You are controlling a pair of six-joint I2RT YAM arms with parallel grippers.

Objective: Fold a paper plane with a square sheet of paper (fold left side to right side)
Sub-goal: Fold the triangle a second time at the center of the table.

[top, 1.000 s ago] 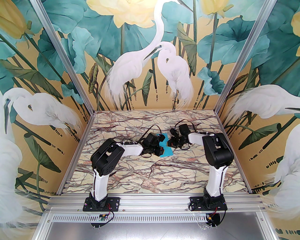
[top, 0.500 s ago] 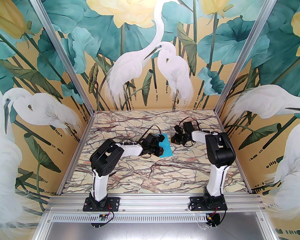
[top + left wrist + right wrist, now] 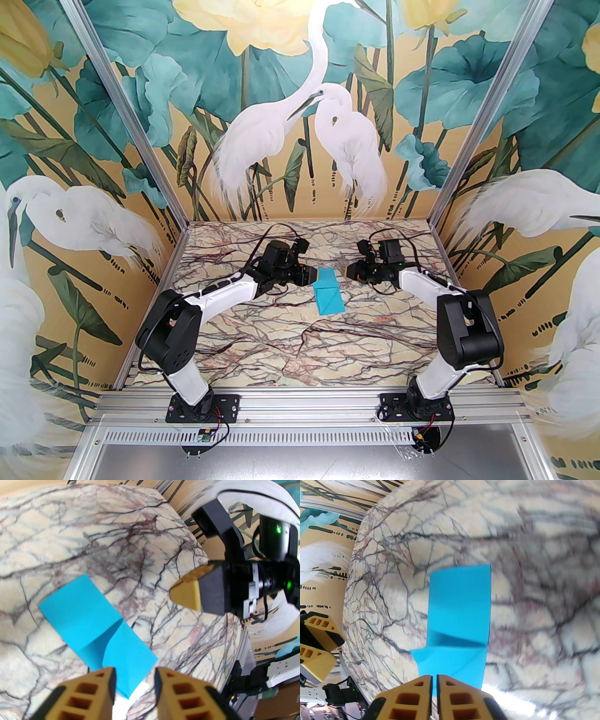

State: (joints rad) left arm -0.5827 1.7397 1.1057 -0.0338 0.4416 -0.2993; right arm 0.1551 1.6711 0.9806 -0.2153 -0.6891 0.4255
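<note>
On the marbled counter [image 3: 262, 342], toward its far middle, the square sheet of paper [image 3: 329, 296] is seen lying folded into a narrow strip, creased across and gripped by nothing. Just beside its far end the left pincer [image 3: 134, 681] is held moderately parted and empty; the right pincer [image 3: 434, 679], opposite, is parted by only a thin slit.
</note>
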